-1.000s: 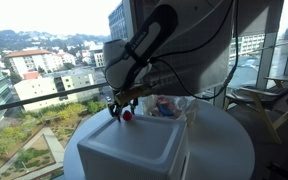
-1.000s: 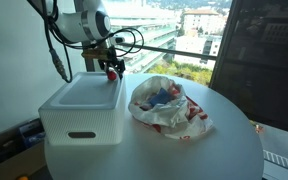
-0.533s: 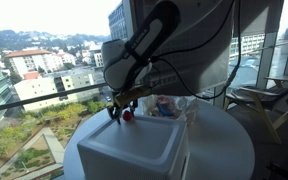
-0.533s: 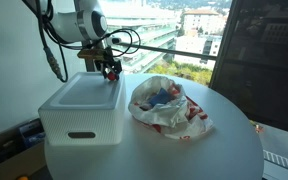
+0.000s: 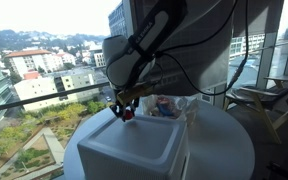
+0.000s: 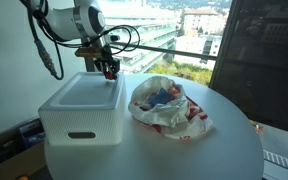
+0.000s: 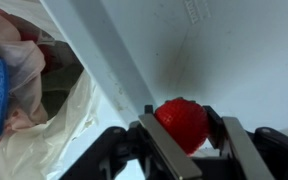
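Observation:
My gripper (image 7: 181, 132) is shut on a small red strawberry-like ball (image 7: 181, 122). In both exterior views the gripper (image 5: 125, 112) (image 6: 110, 70) holds it just above the far rim of a white rectangular bin (image 5: 134, 148) (image 6: 79, 103), over the corner nearest the window. In the wrist view the bin's closed white top (image 7: 214, 50) lies below the ball. A crumpled white plastic bag (image 6: 167, 106) (image 7: 44, 110) with red print holds blue and red items beside the bin.
The bin and bag stand on a round white table (image 6: 184, 155) next to a large window with city buildings outside. A wooden chair (image 5: 269, 100) stands beyond the table. Black cables hang from the arm (image 5: 149, 40).
The gripper has shifted a little over the bin's rim and closed on the red ball. The bin and the bag have not moved.

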You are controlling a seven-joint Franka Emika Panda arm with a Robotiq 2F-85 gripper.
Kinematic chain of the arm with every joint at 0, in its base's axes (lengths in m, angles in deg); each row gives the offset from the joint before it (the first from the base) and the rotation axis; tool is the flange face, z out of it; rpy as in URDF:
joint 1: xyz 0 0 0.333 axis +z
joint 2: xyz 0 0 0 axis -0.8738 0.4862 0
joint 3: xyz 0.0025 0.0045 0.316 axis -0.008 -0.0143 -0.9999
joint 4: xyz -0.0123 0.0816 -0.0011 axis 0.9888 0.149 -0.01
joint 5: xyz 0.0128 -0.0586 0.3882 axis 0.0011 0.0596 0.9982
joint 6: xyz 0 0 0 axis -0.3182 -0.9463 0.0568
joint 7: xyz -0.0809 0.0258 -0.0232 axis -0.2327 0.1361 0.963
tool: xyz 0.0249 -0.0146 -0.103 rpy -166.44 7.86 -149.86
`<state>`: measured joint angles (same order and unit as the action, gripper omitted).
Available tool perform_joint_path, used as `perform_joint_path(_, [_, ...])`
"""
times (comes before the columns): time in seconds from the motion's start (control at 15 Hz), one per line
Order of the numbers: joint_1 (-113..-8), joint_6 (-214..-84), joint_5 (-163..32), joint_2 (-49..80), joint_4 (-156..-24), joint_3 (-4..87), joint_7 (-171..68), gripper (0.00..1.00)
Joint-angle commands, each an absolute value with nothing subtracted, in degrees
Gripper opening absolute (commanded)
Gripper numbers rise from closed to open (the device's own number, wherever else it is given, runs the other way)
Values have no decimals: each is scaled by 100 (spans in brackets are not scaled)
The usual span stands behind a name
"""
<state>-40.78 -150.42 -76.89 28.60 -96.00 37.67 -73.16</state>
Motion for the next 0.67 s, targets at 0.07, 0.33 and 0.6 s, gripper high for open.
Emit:
perform_joint_path(0.07, [-4203,-15332,-7856,2224,-10209,4047,-7777,26])
perform_joint_path(0.33, [-4484,-15553,-7887,2053,-10509,4338,-8170,26])
perform_joint_path(0.6, [-4743,-16113,-7979,2351,-10539,4576,-8277,26])
